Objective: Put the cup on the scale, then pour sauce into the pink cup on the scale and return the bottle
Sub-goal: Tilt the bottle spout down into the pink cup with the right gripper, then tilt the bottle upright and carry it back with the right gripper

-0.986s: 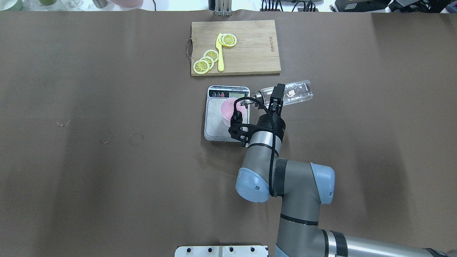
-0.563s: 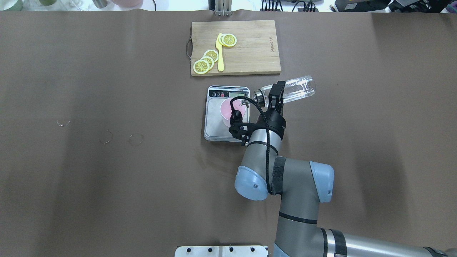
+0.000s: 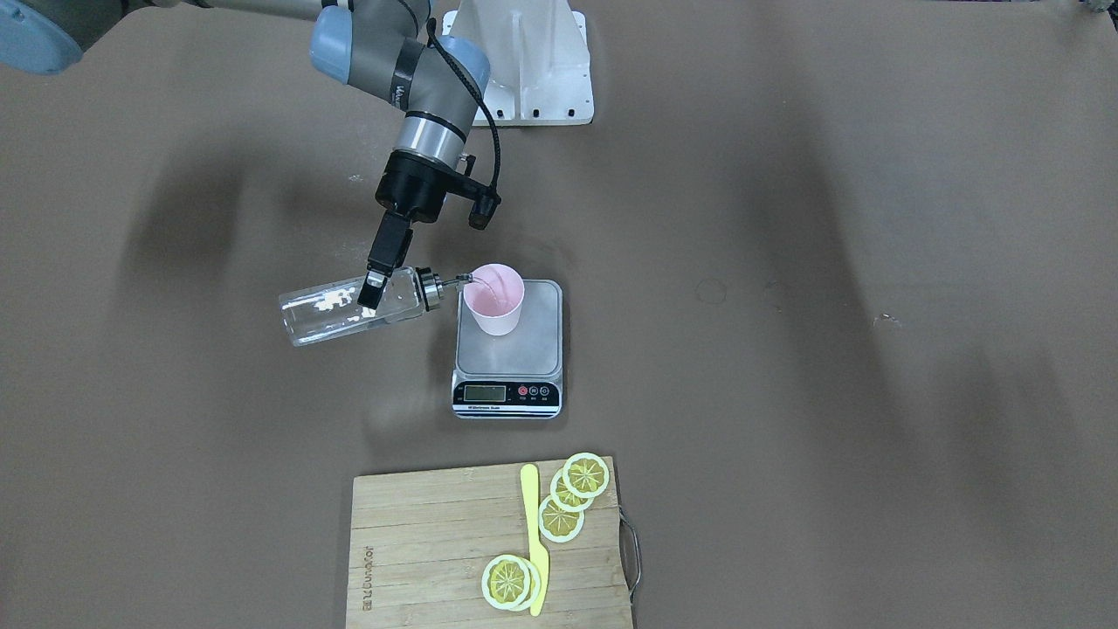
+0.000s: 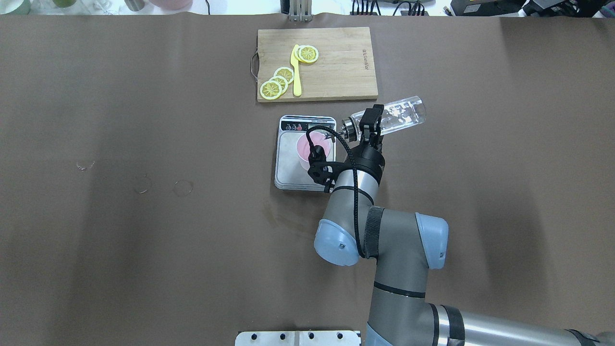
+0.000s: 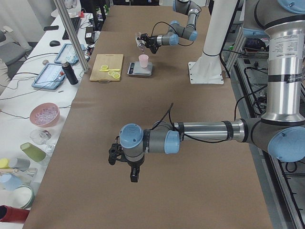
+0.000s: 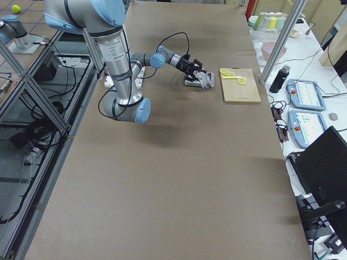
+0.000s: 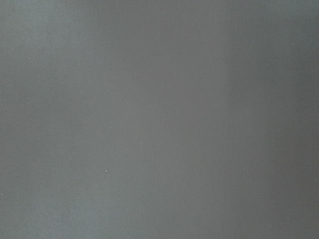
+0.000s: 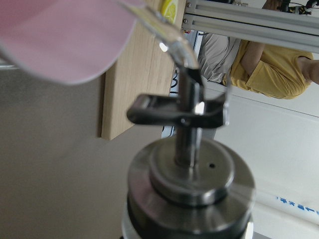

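Observation:
The pale pink cup (image 4: 305, 148) stands on the steel platform of the scale (image 4: 287, 169), also seen in the front view as cup (image 3: 494, 304) and scale (image 3: 510, 360). My right gripper (image 4: 372, 127) is shut on the clear bottle (image 4: 402, 114), which lies nearly horizontal to the right of the scale, its metal spout over the cup's rim. The front view shows the bottle (image 3: 319, 316) with colourless sauce inside. The right wrist view shows the cap (image 8: 189, 184) and the cup (image 8: 60, 40). My left gripper (image 5: 133, 174) hangs over bare table, and I cannot tell whether it is open or shut.
A wooden cutting board (image 4: 338, 72) with lemon slices and a yellow knife (image 4: 296, 72) lies just beyond the scale. Faint ring marks (image 4: 183, 187) are on the brown table at the left. The white arm base (image 3: 524, 61) stands at the robot's edge.
The bottle's base end has swung away from the robot and lifted, tilting the bottle further toward the cup. The cup and scale have not moved.

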`<control>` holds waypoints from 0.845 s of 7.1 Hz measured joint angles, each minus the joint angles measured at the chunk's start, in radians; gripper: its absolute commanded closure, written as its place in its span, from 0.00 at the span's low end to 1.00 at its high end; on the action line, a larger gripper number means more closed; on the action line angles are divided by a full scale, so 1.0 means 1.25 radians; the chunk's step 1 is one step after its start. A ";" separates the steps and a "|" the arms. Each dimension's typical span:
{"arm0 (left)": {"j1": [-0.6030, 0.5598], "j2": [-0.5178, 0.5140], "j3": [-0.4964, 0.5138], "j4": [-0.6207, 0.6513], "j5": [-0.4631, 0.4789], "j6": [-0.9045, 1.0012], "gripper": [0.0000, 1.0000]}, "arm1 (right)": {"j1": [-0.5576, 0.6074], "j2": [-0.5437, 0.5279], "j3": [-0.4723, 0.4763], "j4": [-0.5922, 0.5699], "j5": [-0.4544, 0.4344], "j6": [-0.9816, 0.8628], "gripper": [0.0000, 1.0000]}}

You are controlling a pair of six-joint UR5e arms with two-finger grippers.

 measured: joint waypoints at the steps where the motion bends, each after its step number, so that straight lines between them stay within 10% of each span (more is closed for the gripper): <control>1: 0.000 0.000 -0.001 0.000 0.000 0.000 0.02 | 0.001 -0.002 0.000 0.011 0.003 0.025 1.00; 6: 0.000 0.001 -0.009 -0.001 0.000 0.002 0.02 | 0.056 -0.032 0.091 0.147 0.166 0.217 1.00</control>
